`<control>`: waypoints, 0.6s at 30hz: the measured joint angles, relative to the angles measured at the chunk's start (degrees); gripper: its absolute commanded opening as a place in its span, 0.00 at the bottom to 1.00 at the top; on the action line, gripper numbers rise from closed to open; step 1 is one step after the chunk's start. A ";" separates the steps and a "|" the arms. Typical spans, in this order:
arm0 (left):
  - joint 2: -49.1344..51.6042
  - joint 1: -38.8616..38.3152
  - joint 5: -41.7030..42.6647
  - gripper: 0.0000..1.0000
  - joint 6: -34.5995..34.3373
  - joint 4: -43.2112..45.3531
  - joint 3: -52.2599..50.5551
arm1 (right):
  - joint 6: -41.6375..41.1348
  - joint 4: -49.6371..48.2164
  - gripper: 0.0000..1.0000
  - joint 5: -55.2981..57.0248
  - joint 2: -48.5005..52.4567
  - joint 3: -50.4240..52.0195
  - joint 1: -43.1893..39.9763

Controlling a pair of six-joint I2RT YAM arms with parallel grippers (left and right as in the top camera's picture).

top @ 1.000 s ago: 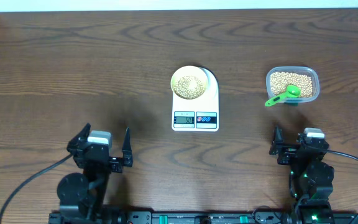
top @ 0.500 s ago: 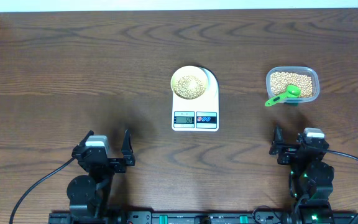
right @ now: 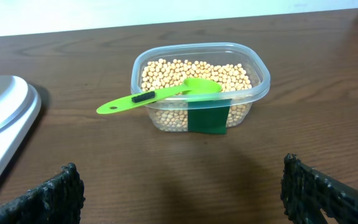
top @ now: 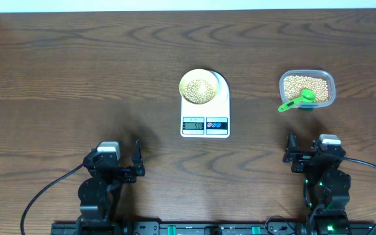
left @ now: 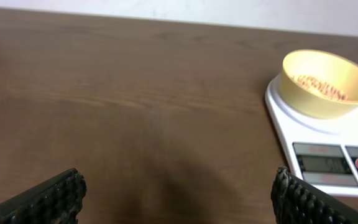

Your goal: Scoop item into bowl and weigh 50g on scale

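Both wide open and empty, my right gripper, not my left gripper, faces the green plastic scoop, its handle pointing left.

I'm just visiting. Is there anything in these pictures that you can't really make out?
Numbers on the display of the scale: too small overhead, blurred in the left wrist view.
How deep the beans lie in the bowl: its near wall hides them, left wrist view.
Beans behind the green label on the tub: covered, right wrist view.
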State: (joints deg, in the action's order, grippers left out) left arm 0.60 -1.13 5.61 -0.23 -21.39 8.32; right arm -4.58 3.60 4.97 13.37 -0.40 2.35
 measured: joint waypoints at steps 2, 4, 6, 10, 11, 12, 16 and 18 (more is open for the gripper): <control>0.00 0.00 0.00 0.98 0.00 -1.36 -0.04 | 0.00 0.00 0.99 0.00 0.00 0.00 0.00; 0.00 0.00 0.00 0.98 -0.02 -2.73 -0.04 | 0.00 0.00 0.99 0.00 0.00 0.00 0.00; 0.00 0.00 0.00 0.98 0.00 -3.76 -0.04 | 0.00 0.00 0.99 0.00 0.00 0.00 0.00; 0.00 0.00 0.00 0.98 0.00 -4.57 0.07 | 0.00 0.00 0.99 0.00 0.00 0.00 0.00; 0.00 0.00 0.00 0.98 0.00 -4.61 0.07 | 0.00 0.00 0.99 0.00 0.00 0.00 0.00; 0.00 0.00 0.00 0.98 -0.02 -4.61 0.07 | 0.00 0.00 0.99 0.00 0.00 0.00 0.00; 0.00 0.00 0.00 0.98 -0.02 -4.68 0.07 | 0.00 0.00 0.99 0.00 0.00 0.00 0.00; 0.00 0.00 0.00 0.98 0.00 -4.72 0.07 | 0.00 0.00 0.99 0.00 0.00 0.00 0.00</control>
State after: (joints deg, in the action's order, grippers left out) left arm 0.60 -1.13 5.61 -0.23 -26.11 8.38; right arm -4.58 3.60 4.97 13.37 -0.40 2.35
